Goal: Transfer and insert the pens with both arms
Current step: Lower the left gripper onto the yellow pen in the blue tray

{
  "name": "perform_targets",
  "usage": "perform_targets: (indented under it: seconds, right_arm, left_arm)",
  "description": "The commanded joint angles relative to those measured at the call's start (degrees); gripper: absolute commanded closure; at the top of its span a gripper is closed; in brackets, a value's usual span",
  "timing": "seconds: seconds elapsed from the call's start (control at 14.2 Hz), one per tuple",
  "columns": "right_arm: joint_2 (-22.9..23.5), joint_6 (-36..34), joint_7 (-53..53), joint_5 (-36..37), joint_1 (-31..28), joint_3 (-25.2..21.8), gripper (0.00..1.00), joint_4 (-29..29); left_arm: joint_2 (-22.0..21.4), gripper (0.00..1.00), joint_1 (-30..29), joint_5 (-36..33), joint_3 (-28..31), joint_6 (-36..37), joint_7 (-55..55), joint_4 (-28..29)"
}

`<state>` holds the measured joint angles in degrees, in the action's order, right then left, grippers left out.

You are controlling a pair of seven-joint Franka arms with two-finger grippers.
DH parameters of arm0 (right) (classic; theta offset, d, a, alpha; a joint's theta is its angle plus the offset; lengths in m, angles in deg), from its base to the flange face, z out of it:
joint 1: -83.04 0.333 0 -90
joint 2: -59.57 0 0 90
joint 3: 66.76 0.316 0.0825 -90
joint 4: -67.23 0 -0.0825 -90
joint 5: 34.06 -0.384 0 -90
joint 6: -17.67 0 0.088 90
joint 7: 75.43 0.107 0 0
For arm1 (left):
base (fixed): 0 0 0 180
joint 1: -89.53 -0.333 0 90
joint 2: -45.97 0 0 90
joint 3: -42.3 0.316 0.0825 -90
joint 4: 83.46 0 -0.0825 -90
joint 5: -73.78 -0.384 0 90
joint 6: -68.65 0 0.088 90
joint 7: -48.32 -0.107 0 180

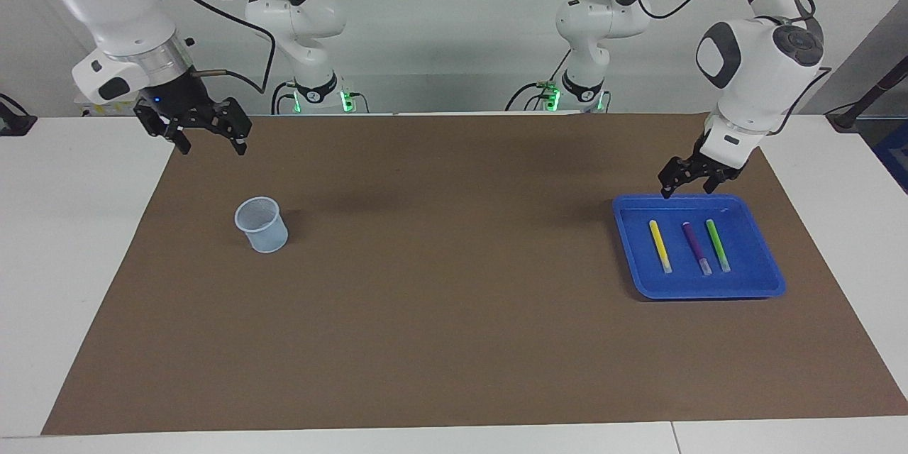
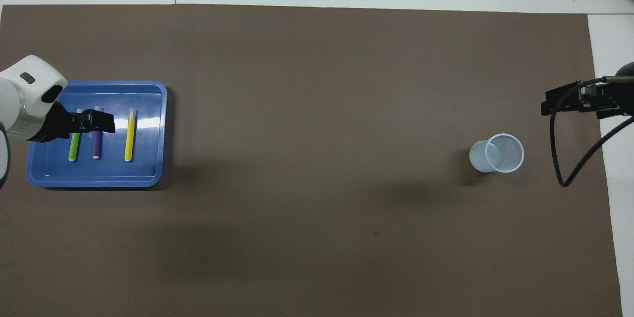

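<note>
Three pens lie side by side in a blue tray (image 1: 750, 264) (image 2: 148, 168) at the left arm's end of the table: yellow (image 1: 660, 245) (image 2: 129, 136), purple (image 1: 696, 247) (image 2: 96, 147) and green (image 1: 717, 245) (image 2: 74, 147). My left gripper (image 1: 687, 188) (image 2: 105, 124) hangs open and empty well above the tray. From overhead it covers the upper ends of the green and purple pens. A pale translucent cup (image 1: 262, 225) (image 2: 497, 153) stands upright toward the right arm's end. My right gripper (image 1: 209, 140) (image 2: 550, 101) waits open high above the mat near the cup.
A brown mat (image 1: 454, 312) covers most of the white table. Two smaller white arms with green lights (image 1: 319, 96) stand at the table's robot-side edge. A black cable (image 2: 569, 158) loops down from the right wrist.
</note>
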<state>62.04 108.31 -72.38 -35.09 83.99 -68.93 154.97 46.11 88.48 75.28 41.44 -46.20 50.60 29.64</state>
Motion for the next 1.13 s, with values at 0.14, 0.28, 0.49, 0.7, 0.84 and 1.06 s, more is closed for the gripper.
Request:
perform_targets:
  seconds: [0.14,0.28,0.49,0.7,0.84,1.06]
  right_arm:
    - [-0.80,0.15,0.20,-1.26,-0.60,0.42,0.00,0.59]
    - [-0.80,0.15,0.20,-1.26,-0.60,0.42,0.00,0.59]
    - [-0.80,0.15,0.20,-1.26,-0.60,0.42,0.00,0.59]
    - [-0.80,0.15,0.20,-1.26,-0.60,0.42,0.00,0.59]
    - [-0.80,0.15,0.20,-1.26,-0.60,0.42,0.00,0.59]
    - [-0.80,0.15,0.20,-1.26,-0.60,0.42,0.00,0.59]
  left_arm:
    - [-0.14,0.00,-0.27,0.17,-0.20,-1.95,-3.58,1.16]
    - [-0.31,0.00,-0.36,0.17,-0.20,-2.12,-7.54,1.94]
    - [0.12,0.00,-0.71,0.26,-0.20,-3.44,-8.08,2.56]
    - [0.04,0.00,-2.20,0.26,-0.20,-8.95,-11.68,7.20]
    - [0.73,0.00,-3.25,0.35,-0.20,-13.53,-11.59,9.06]
    - [3.11,0.07,-4.14,0.79,-0.28,-14.17,-11.33,9.07]
